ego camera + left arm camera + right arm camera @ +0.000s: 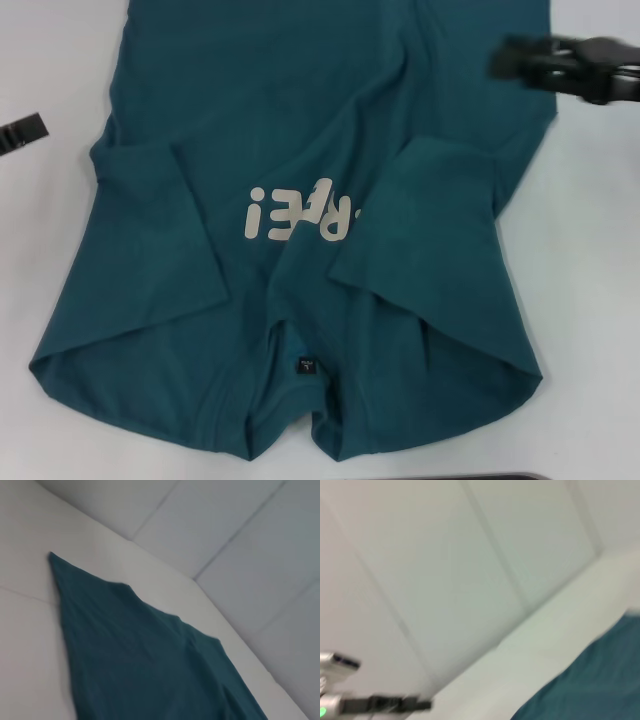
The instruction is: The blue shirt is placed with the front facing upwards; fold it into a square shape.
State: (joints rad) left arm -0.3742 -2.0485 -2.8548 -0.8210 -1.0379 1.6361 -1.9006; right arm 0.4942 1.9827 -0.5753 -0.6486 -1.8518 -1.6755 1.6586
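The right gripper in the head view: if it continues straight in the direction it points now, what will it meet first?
The right gripper points toward the robot's left, across the far part of the blue shirt. It looks raised above the cloth, so its path seems free there; if it is lower than it looks, the shirt comes first.

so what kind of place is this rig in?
Likely a lab or test bench, not a home: a plain white table holding only the blue shirt, and bare pale panelled walls behind it. The right gripper hangs over the shirt.

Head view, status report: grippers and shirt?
Right gripper above shirt's far right. Left gripper at left edge, off cloth. Dark teal-blue cotton T-shirt front up, both sleeves folded in. Nothing obstructing.
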